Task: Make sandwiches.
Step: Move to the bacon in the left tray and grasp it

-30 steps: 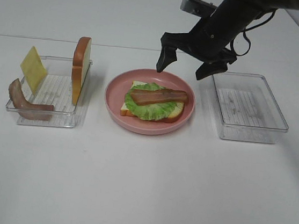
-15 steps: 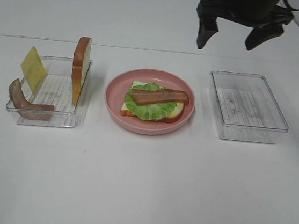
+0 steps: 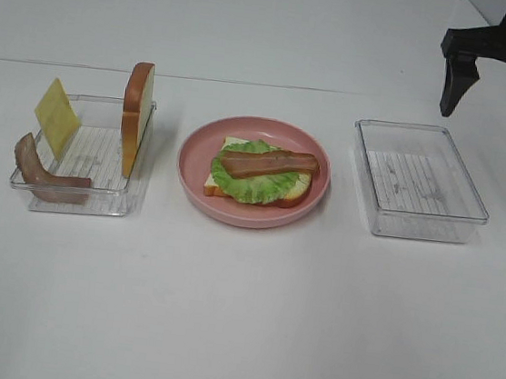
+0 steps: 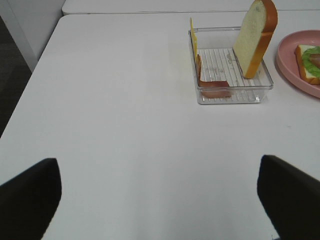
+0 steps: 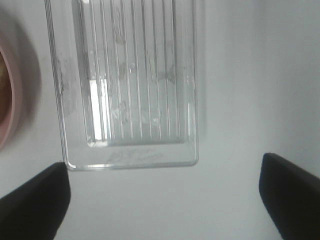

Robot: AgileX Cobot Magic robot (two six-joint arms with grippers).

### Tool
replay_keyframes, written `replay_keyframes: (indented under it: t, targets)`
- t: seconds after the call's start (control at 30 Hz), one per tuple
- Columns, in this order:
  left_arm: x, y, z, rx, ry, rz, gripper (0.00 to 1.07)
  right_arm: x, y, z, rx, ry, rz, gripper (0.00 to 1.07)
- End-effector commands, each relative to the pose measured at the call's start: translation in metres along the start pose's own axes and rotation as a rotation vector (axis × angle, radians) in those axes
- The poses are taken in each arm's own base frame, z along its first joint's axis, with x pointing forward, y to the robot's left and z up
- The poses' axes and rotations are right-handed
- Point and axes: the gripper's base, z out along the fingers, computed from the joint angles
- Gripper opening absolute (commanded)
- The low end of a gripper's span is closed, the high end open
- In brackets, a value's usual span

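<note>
Exterior high: right end effector [image 3: 494, 116] spread wide, empty, well right of half-built sandwich [image 3: 259, 174].

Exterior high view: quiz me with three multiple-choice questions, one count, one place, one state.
1. How many reddish-brown bacon strips lie on the round pink plate?
A none
B one
C three

2. Where does the upright white bread slice with orange-brown crust stand?
A on the plate
B in the left clear rectangular plastic tray
C flat on the table

3. How is the right hand?
A open, holding nothing
B shut on the yellow cheese
C shut on the bread

Answers:
1 B, a single strip tops the ruffled green lettuce leaf.
2 B, it stands on edge at that tray's side.
3 A, its fingers are spread apart with nothing between.
</note>
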Motion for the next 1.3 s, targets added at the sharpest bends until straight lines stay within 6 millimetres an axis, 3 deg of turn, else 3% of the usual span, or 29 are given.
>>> replay_keyframes:
  t: [0.03,0.07,0.17,0.23,0.27,0.3,0.33,0.37,0.4,0.43,0.5,0.6,0.67,0.7,0.77,0.8,0.83,0.93,1.3]
  targets:
    - [0.002,0.0,-0.002,0.004,-0.02,0.001,1.02,0.03,-0.003,-0.015,-0.006,-0.027,-0.01,0.98]
    - [0.002,0.0,-0.002,0.004,-0.02,0.001,1.02,0.052,-0.006,-0.029,-0.01,-0.057,-0.007,0.98]
    - [0.002,0.0,-0.002,0.004,-0.02,0.001,1.02,0.066,-0.007,-0.036,-0.012,-0.072,-0.005,0.98]
    - [0.002,0.0,-0.002,0.004,-0.02,0.001,1.02,0.12,-0.013,-0.059,-0.021,-0.132,0.03,0.98]
    - [0.002,0.0,-0.002,0.004,-0.02,0.001,1.02,0.12,-0.013,-0.059,-0.021,-0.132,0.03,0.98]
    - [0.002,0.0,-0.002,0.004,-0.02,0.001,1.02,0.135,-0.015,-0.066,-0.024,-0.156,0.037,0.98]
    - [0.002,0.0,-0.002,0.004,-0.02,0.001,1.02,0.163,-0.018,-0.081,-0.032,-0.22,0.043,0.98]
    - [0.002,0.0,-0.002,0.004,-0.02,0.001,1.02,0.163,-0.018,-0.081,-0.032,-0.22,0.043,0.98]
    - [0.002,0.0,-0.002,0.004,-0.02,0.001,1.02,0.189,-0.021,-0.091,-0.037,-0.27,0.046,0.98]
    - [0.002,0.0,-0.002,0.004,-0.02,0.001,1.02,0.189,-0.021,-0.091,-0.037,-0.27,0.046,0.98]
    - [0.002,0.0,-0.002,0.004,-0.02,0.001,1.02,0.228,-0.025,-0.1,-0.043,-0.344,0.049,0.98]
    - [0.002,0.0,-0.002,0.004,-0.02,0.001,1.02,0.24,-0.026,-0.104,-0.046,-0.376,0.051,0.98]
    - [0.002,0.0,-0.002,0.004,-0.019,0.001,1.02,0.284,-0.03,-0.108,-0.057,-0.481,0.057,0.98]
    - [0.002,0.0,-0.002,0.004,-0.019,0.001,1.02,0.284,-0.03,-0.108,-0.057,-0.481,0.057,0.98]
    - [0.001,0.0,-0.001,0.004,-0.014,0.001,1.02,0.311,-0.033,-0.106,-0.063,-0.545,0.06,0.98]
    - [0.001,0.0,-0.001,0.004,-0.014,0.001,1.02,0.311,-0.033,-0.106,-0.063,-0.545,0.06,0.98]
    - [0.001,0.0,-0.001,0.004,-0.014,0.001,1.02,0.325,-0.034,-0.103,-0.065,-0.582,0.055,0.98]
    - [0.001,0.0,-0.001,0.004,-0.014,0.001,1.02,0.342,-0.036,-0.101,-0.056,-0.646,0.036,0.98]
    - [0.001,0.0,-0.001,0.004,-0.014,0.001,1.02,0.384,-0.04,-0.081,-0.041,-0.778,0.013,0.98]
